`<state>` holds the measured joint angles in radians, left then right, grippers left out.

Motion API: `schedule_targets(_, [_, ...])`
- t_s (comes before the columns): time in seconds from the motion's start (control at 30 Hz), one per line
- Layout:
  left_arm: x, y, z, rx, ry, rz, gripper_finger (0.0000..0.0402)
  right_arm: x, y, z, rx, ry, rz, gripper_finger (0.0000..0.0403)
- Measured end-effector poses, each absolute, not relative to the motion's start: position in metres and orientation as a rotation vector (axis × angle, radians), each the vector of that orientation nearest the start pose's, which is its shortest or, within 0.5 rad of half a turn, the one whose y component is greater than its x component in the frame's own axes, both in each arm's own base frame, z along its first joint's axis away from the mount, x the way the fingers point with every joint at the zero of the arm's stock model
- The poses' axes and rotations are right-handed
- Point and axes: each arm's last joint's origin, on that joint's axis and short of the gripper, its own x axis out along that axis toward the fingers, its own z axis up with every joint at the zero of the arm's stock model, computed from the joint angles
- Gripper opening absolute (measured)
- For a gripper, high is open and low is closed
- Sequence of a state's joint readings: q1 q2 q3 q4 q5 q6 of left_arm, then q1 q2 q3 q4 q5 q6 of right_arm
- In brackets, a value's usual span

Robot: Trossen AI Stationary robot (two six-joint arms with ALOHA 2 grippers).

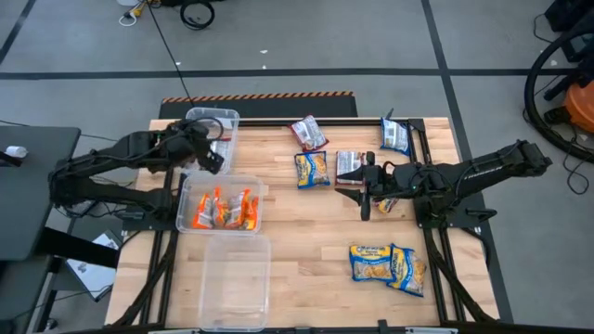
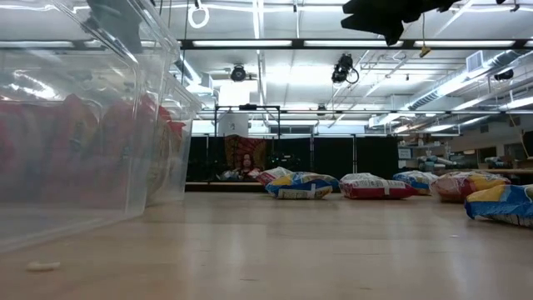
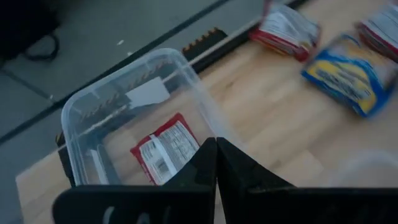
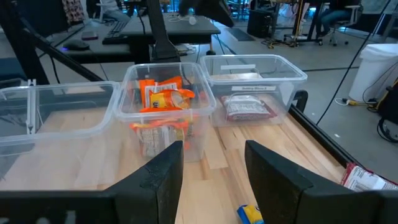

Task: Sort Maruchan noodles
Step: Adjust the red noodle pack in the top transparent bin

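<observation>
The wooden table [image 1: 297, 223] carries three clear bins [image 1: 225, 278] in a row along its left side and loose noodle packets [image 1: 313, 169] scattered over its right half, two blue-and-yellow ones [image 1: 388, 263] lying together.

Three bins [image 1: 223, 206] left — loose packets [image 1: 386, 263] scattered right.

Three clear bins [image 1: 235, 278] on table [image 1: 306, 232]
</observation>
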<state>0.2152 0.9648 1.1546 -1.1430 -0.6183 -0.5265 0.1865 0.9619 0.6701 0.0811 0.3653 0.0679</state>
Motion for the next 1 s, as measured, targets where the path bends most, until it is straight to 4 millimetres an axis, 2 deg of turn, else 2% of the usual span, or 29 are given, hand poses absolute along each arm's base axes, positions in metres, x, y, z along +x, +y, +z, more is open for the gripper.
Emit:
schedule_targets(0.2, [0.145, 0.06, 0.343, -0.522, 0.539, 1.157, 0.0011, 0.212, 0.029, 0.287, 0.01, 0.197, -0.185, 0.0179])
schedule_targets(0.3, [0.145, 0.063, 0.344, -0.581, 0.488, 1.185, 0.0011, 0.212, 0.029, 0.287, 0.01, 0.196, -0.185, 0.0178])
schedule_targets(0.63, [0.145, 0.066, 0.345, -0.426, 0.571, 1.144, 0.0011, 0.212, 0.029, 0.287, 0.01, 0.197, -0.185, 0.0178])
schedule_targets(0.87, [0.145, 0.064, 0.343, -0.235, 0.722, 1.026, 0.0011, 0.212, 0.029, 0.287, 0.01, 0.197, -0.185, 0.0179])
schedule_targets(1.0, [0.146, 0.065, 0.344, -0.254, 0.702, 1.032, 0.0011, 0.212, 0.029, 0.287, 0.01, 0.197, -0.185, 0.0178])
